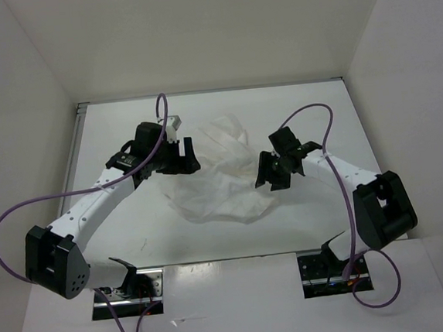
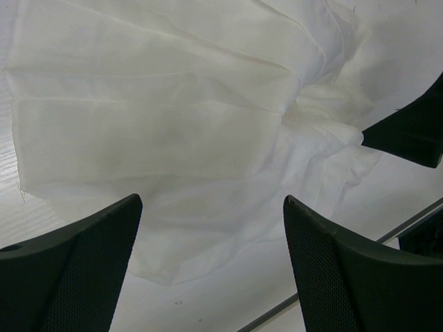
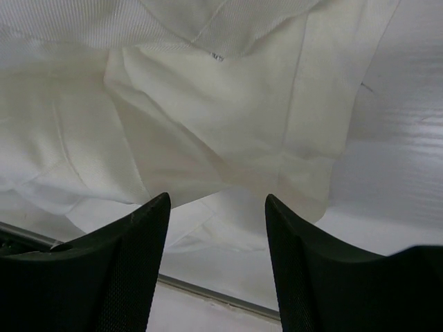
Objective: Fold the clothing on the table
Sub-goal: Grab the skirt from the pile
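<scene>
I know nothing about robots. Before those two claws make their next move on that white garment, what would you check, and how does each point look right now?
1. Left gripper open, holding nothing: ok.
2. Right gripper open, holding nothing: ok.
3. Clothing spread flat: not ok, it lies crumpled.
4. Clothing fully on the table: ok.
5. Grippers on opposite sides of the clothing, apart from each other: ok.
6. Which edge is a hem or sleeve: cannot tell.

Robotics laboratory test cell: matte white enclosure walls (image 1: 195, 36) surround a glossy white rectangular surface (image 1: 134, 236); two black-and-white robot arms (image 1: 93, 202) trail purple cables (image 1: 309, 107).
</scene>
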Available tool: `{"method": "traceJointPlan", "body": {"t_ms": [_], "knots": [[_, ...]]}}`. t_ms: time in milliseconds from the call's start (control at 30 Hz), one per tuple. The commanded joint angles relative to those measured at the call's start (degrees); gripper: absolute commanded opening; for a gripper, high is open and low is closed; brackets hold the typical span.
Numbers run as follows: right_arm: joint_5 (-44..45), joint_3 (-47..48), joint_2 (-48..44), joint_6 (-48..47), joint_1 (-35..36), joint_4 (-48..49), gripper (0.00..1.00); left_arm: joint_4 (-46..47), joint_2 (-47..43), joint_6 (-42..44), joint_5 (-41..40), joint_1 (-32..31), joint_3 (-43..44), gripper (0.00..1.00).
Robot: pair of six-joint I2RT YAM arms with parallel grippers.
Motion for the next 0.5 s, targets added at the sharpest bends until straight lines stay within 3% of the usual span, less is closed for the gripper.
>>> {"method": "traceJointPlan", "body": {"t_ms": [0, 167, 300, 467], "knots": [[-3.57, -1.07, -3.06, 1.09, -0.02, -2.09, 0.62, 0.32, -0.57, -0.01, -0.64, 0.74, 0.01, 0.90], [-9.28, -2.57, -1.92, 1.09, -0.02, -1.48, 0.61, 0.32, -0.04, -0.01, -0.64, 0.74, 0.54, 0.90], [-11.92, -3.27, 4.21, -0.23, -0.02, 0.27, 0.57, 0.32, -0.04, -0.01, -0.12, 0.74, 0.54, 0.90], [-13.68, -1.08, 13.43, -3.21, 1.12, 3.18, 0.28, -0.20, -0.04, -0.01, -0.12, 0.74, 1.07, 0.90]]}}
